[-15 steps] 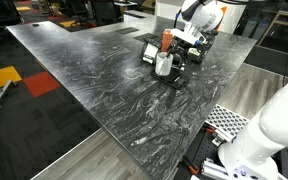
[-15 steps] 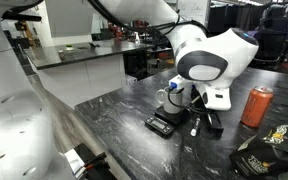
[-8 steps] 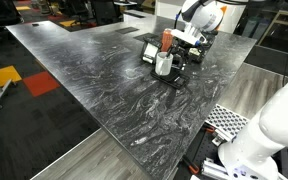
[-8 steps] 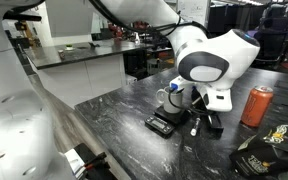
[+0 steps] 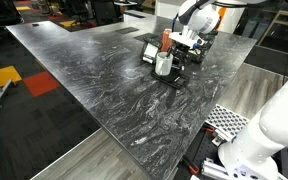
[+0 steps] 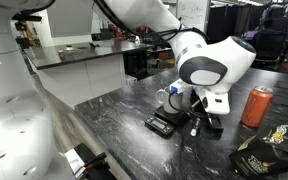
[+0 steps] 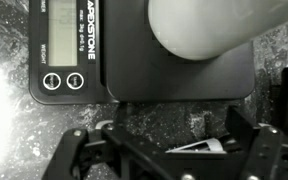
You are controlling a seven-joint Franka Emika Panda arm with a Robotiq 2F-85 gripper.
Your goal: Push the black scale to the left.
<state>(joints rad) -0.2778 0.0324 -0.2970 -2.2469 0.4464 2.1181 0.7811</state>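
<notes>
The black scale [image 7: 144, 50] is a flat black slab with a display and two round buttons at its left end. A white cup [image 7: 204, 25] stands on it. My gripper [image 7: 169, 152] is open, its fingers spread wide just short of the scale's near edge, with a small dark and white object between them. In both exterior views the scale [image 5: 170, 77] [image 6: 161, 126] lies low on the dark marbled table [image 5: 94, 80], with the cup [image 5: 164, 65] [image 6: 174, 100] on top. The gripper [image 5: 189, 50] [image 6: 204, 123] is down at table level right beside it.
An orange can [image 5: 167, 40] [image 6: 256, 105] stands close by. Another flat black pad [image 5: 147, 44] lies just beyond the scale. A dark crumpled bag [image 6: 266, 155] lies near the orange can. A wide stretch of tabletop [image 6: 114, 115] runs out from the scale.
The arm above the scale has shifted slightly. The scale and the cup have not visibly moved.
</notes>
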